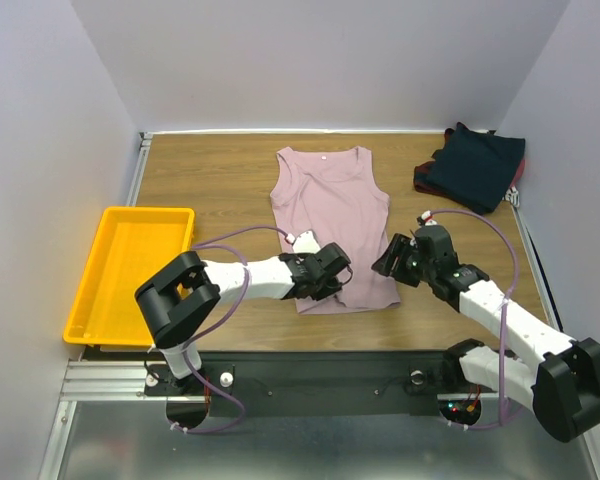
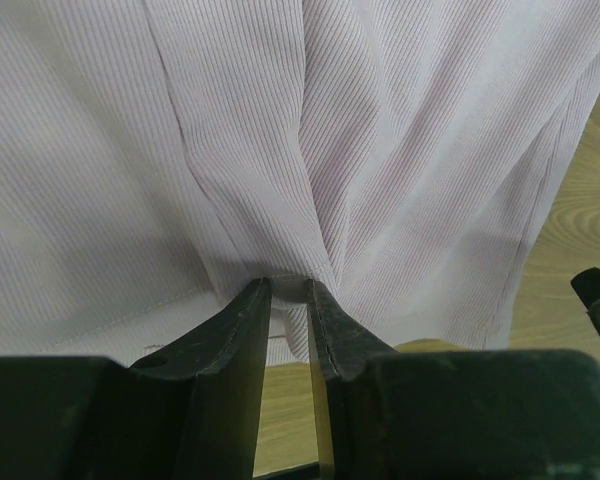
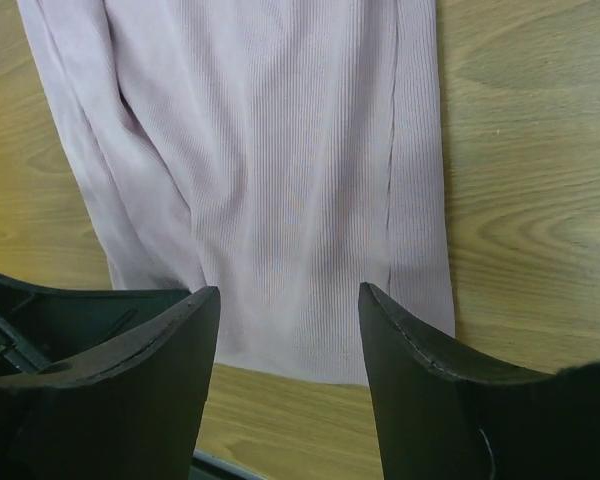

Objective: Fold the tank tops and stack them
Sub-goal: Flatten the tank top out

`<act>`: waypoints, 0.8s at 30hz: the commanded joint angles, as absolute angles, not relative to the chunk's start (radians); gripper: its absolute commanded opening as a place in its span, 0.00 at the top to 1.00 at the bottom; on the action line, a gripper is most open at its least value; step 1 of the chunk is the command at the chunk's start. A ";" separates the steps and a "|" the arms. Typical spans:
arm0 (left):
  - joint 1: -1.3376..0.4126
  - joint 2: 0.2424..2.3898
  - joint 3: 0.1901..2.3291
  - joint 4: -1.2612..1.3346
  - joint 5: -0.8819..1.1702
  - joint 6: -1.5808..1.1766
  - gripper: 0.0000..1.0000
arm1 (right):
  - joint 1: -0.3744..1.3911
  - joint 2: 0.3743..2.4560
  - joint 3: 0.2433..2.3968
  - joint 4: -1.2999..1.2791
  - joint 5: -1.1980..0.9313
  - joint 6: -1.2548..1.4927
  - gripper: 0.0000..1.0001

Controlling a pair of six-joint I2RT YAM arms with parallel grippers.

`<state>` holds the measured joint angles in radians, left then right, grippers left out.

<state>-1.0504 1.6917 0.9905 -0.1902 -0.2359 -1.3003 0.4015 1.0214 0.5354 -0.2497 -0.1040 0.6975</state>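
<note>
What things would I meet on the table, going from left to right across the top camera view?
yellow tray → pink tank top → dark tank tops. Both grippers overlap the pink top, so they are left out.

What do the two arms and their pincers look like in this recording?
The left arm and right arm have white links, bulky black joints, and a lilac cable looping alongside. The left pincer and right pincer have black, tapered fingers.

Prob. a lab test cell: blank walls [image 1: 330,60] round wooden table [image 1: 220,180].
</note>
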 commanded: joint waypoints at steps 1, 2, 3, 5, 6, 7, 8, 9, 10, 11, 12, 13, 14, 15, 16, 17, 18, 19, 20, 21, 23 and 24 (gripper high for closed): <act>-1.057 1.715 1.038 -0.204 -0.248 -1.308 0.67 | 0.408 1.002 0.528 -0.212 -0.078 0.703 0.37; -1.057 1.720 1.040 -0.213 -0.250 -1.310 0.67 | 0.410 1.002 0.526 -0.213 -0.078 0.703 0.37; -1.057 1.718 1.037 -0.225 -0.252 -1.319 0.67 | 0.408 0.999 0.522 -0.212 -0.078 0.703 0.37; -1.057 1.713 1.028 -0.239 -0.265 -1.331 0.67 | 0.408 0.993 0.514 -0.213 -0.075 0.704 0.37; -1.057 1.704 1.020 -0.254 -0.270 -1.342 0.67 | 0.408 0.989 0.511 -0.213 -0.072 0.704 0.37; -1.057 1.698 1.017 -0.256 -0.275 -1.344 0.67 | 0.408 0.989 0.508 -0.213 -0.069 0.703 0.37; -1.055 1.695 1.014 -0.273 -0.285 -1.350 0.66 | 0.408 0.991 0.506 -0.213 -0.068 0.703 0.37; -1.057 1.690 1.009 -0.276 -0.288 -1.353 0.66 | 0.408 0.991 0.503 -0.213 -0.064 0.703 0.37; -1.057 1.681 0.999 -0.282 -0.290 -1.356 0.66 | 0.408 0.991 0.500 -0.213 -0.063 0.703 0.37; -1.057 1.678 0.993 -0.284 -0.293 -1.358 0.66 | 0.410 0.991 0.500 -0.212 -0.061 0.703 0.37; -1.057 1.675 0.986 -0.290 -0.293 -1.362 0.66 | 0.408 0.991 0.496 -0.212 -0.057 0.703 0.37; -1.057 1.668 0.979 -0.293 -0.290 -1.361 0.66 | 0.408 0.991 0.495 -0.213 -0.055 0.701 0.37; -1.057 1.663 0.963 -0.291 -0.288 -1.362 0.66 | 0.408 0.991 0.494 -0.213 -0.052 0.700 0.37; -1.057 1.651 0.956 -0.293 -0.288 -1.365 0.66 | 0.408 0.992 0.491 -0.213 -0.046 0.698 0.37; -1.057 1.644 0.944 -0.293 -0.291 -1.365 0.66 | 0.408 0.991 0.491 -0.213 -0.043 0.698 0.37; -1.057 1.637 0.939 -0.302 -0.301 -1.367 0.66 | 0.408 0.991 0.489 -0.213 -0.040 0.696 0.37; -1.057 1.632 0.936 -0.305 -0.305 -1.368 0.66 | 0.408 0.992 0.491 -0.213 -0.037 0.695 0.37; -1.057 1.622 0.934 -0.313 -0.308 -1.367 0.66 | 0.408 0.994 0.488 -0.213 -0.034 0.695 0.37; -1.057 1.617 0.928 -0.317 -0.314 -1.367 0.66 | 0.408 0.996 0.486 -0.212 -0.032 0.695 0.37; -1.057 1.614 0.927 -0.318 -0.314 -1.364 0.66 | 0.408 0.997 0.485 -0.213 -0.025 0.695 0.37; -1.057 1.605 0.923 -0.318 -0.314 -1.358 0.66 | 0.408 1.006 0.483 -0.212 -0.017 0.696 0.37; -1.057 1.605 0.926 -0.318 -0.314 -1.351 0.66 | 0.408 1.009 0.482 -0.212 -0.014 0.699 0.37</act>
<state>-1.0527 1.6531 0.9390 -0.2741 -0.2710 -1.3556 0.4015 1.0084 0.5064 -0.2466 -0.0505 0.7002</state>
